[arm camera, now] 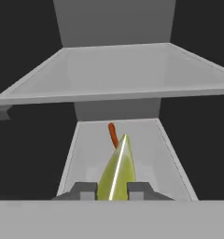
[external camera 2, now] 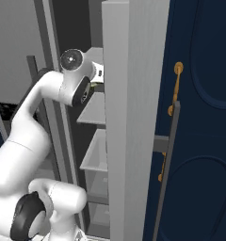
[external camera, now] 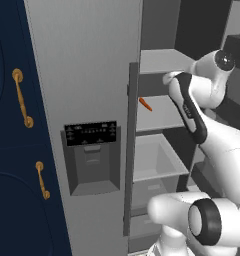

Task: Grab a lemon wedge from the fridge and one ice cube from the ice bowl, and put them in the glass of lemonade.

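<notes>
The grey steel fridge (external camera: 87, 75) stands open, with my arm reaching in between its shelves. In the hand view a yellow-green lemon wedge (arm camera: 117, 170) stands between the two dark fingertips of my gripper (arm camera: 112, 190), which is shut on it, pointed end away from the hand. The wedge is lifted above a lower fridge shelf (arm camera: 151, 154). In the right base view the hand is partly hidden behind the open fridge door (external camera 2: 133, 117), and a bit of the wedge's yellow-green (external camera 2: 92, 85) shows at the door's edge.
A thin orange carrot (arm camera: 113, 134) lies on the shelf beyond the wedge, and the carrot (external camera: 145, 104) also shows in the left base view. Another shelf (arm camera: 118, 74) spans above. Navy cabinets with gold handles (external camera: 22, 97) flank the fridge. A drawer (external camera: 157, 160) sits below.
</notes>
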